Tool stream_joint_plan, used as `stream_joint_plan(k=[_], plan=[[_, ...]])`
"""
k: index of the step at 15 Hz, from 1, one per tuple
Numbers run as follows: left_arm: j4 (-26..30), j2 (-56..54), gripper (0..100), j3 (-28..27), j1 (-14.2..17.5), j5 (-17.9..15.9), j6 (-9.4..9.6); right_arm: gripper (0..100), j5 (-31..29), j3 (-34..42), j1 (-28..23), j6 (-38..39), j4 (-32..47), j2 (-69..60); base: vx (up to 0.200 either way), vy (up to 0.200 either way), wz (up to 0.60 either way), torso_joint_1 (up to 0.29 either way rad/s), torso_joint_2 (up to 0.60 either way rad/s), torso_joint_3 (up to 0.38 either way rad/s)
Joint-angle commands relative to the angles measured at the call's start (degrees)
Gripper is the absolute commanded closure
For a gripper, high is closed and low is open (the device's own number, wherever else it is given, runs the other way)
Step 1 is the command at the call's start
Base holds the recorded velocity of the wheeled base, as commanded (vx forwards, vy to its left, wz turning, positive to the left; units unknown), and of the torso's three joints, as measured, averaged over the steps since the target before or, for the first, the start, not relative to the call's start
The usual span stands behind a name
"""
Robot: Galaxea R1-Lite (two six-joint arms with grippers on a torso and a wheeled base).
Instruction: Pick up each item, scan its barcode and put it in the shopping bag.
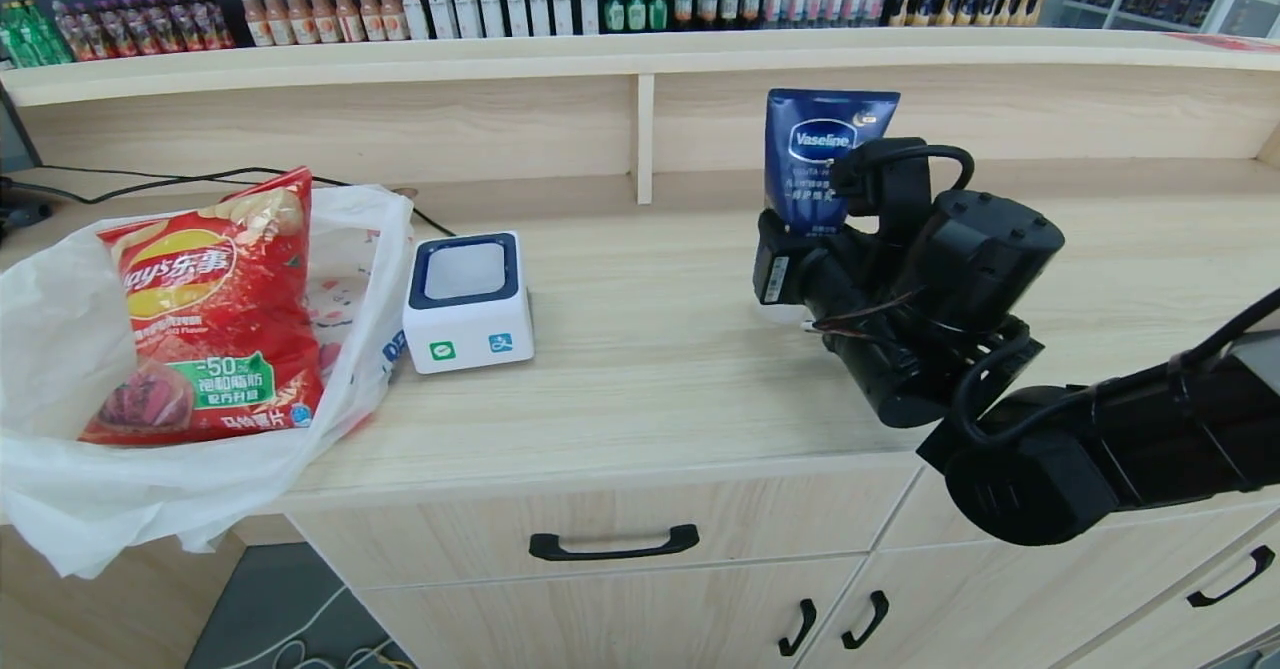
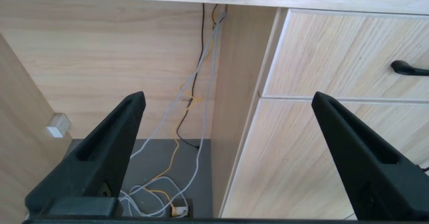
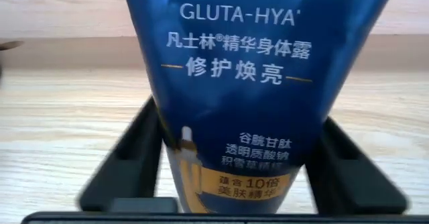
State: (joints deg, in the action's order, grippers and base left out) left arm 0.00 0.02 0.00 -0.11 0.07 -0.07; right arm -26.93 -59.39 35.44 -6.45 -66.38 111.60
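My right gripper (image 1: pixel 800 234) is closing on a blue lotion tube (image 1: pixel 822 154), which stands upright above the wooden counter (image 1: pixel 650 349), right of the middle. In the right wrist view the blue lotion tube (image 3: pixel 231 96) sits between both black fingers (image 3: pixel 124 160), not yet squeezed. A white barcode scanner (image 1: pixel 468 299) with a dark-framed window rests on the counter to the left of the tube. At the counter's left end a white plastic shopping bag (image 1: pixel 60 369) lies open with a red chip bag (image 1: pixel 215 309) inside. My left gripper (image 2: pixel 228 163) hangs open below the counter edge, facing the cabinet front.
A raised shelf ledge (image 1: pixel 640 54) with a vertical divider (image 1: pixel 645 139) runs along the back of the counter, bottles lined up behind it. Black cables (image 1: pixel 150 179) trail at the back left. Drawers with black handles (image 1: pixel 612 544) sit under the counter; loose wires (image 2: pixel 191 117) hang beneath.
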Motion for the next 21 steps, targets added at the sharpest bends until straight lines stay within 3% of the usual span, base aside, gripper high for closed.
stream_joint_plan(k=[1,13,19,21], plan=[[0.0,0.0,0,0.0,0.0,0.0,-0.01,100,0.0,0.4,0.1,-0.1,-0.7,-0.2,0.000,0.000,0.00,0.000,0.00,0.000],[0.0,0.0,0,0.0,0.1,0.0,-0.01,100,0.0,1.1,0.8,-1.0,-0.7,-4.1,0.000,0.000,0.00,0.000,0.00,0.000],[0.0,0.0,0,0.0,0.0,0.0,-0.01,100,1.0,14.0,4.3,-0.8,-1.1,-14.7,0.000,0.000,0.00,0.000,0.00,0.000],[0.0,0.0,0,0.0,0.0,0.0,-0.01,100,4.4,18.7,4.8,-0.8,-1.2,-17.6,0.000,0.000,0.00,0.000,0.00,0.000]])
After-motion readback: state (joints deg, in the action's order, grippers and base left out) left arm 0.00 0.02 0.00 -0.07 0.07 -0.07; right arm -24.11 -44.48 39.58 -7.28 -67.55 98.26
